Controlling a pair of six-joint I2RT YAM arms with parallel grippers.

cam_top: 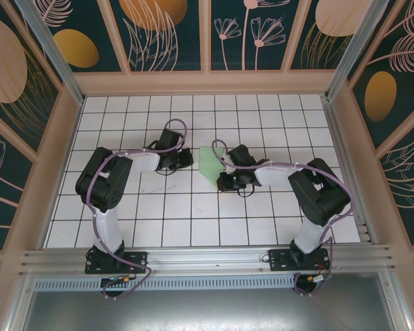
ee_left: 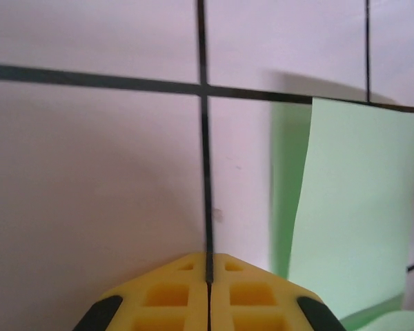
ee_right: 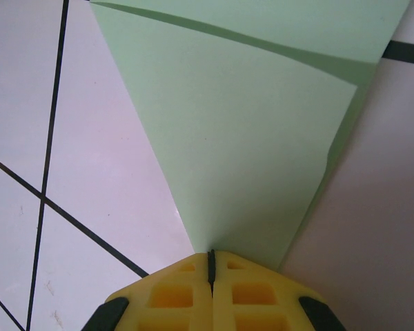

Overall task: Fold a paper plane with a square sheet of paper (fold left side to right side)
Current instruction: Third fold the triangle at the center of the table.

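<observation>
Since the pale-green sheet of paper lies near the middle of the table, I have open white tiles on every side of it, widest toward the near edge and toward the back wall. The right side wall stands close to my right elbow. Another tight spot is the gap between the two hands, where the paper sits.

From above, the sheet no longer reads as a square. Its outline is angled and comes to a point toward the near side. In the right wrist view the paper narrows like a wedge down to the fingertips, and a long straight fold edge crosses its far part. In the left wrist view the paper lies to the right, its left edge slightly wavy with a shaded lower layer of the paper beside it.

My right hand reaches in low from the right, forearm stretched leftward. Its yellow fingers are pressed together right at the paper's narrow end, though I cannot tell whether they nip it or just touch it.

My left hand sits just left of the sheet, elbow bent back. Its fingers are also pressed together, over a black grid line, apart from the paper and holding nothing.
</observation>
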